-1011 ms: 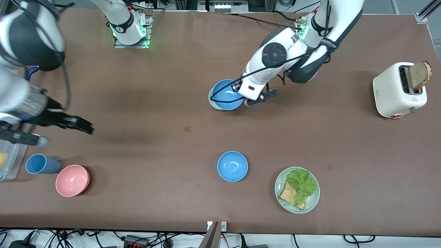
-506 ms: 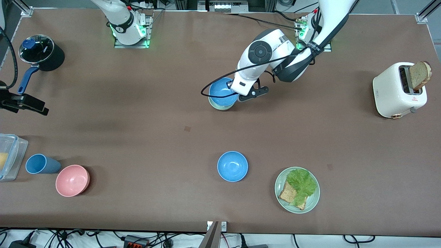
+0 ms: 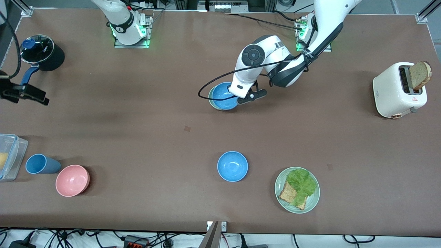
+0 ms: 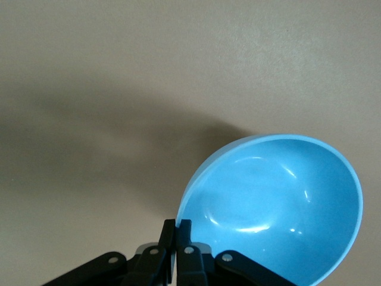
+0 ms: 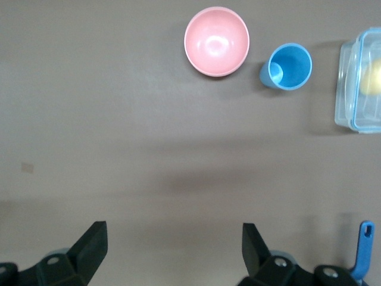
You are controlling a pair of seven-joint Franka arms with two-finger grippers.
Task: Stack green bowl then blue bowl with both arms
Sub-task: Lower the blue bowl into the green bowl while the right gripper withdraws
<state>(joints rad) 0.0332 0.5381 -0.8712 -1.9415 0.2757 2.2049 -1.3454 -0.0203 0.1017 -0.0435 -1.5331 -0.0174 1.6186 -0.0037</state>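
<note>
The blue bowl (image 3: 223,97) sits tilted in the green bowl (image 3: 211,102), whose pale rim shows under it; I cannot tell if it rests fully. My left gripper (image 3: 240,100) is shut on the blue bowl's rim at the side toward the left arm's end. In the left wrist view the fingertips (image 4: 177,229) pinch the rim of the blue bowl (image 4: 280,202), and the green bowl is hidden. A second blue bowl (image 3: 232,166) stands alone nearer the camera. My right gripper (image 3: 38,98) is open and empty at the right arm's end of the table, also in its wrist view (image 5: 172,238).
A green plate (image 3: 311,203) with lettuce and bread stands near the second blue bowl. A toaster (image 3: 396,91) with bread stands at the left arm's end. A pink bowl (image 3: 72,180), blue cup (image 3: 40,164), clear container (image 3: 8,156) and black pot (image 3: 43,51) are at the right arm's end.
My right arm has pulled back out toward its end of the table. My left gripper has shifted slightly with the blue bowl and settled it lower over the green bowl.
</note>
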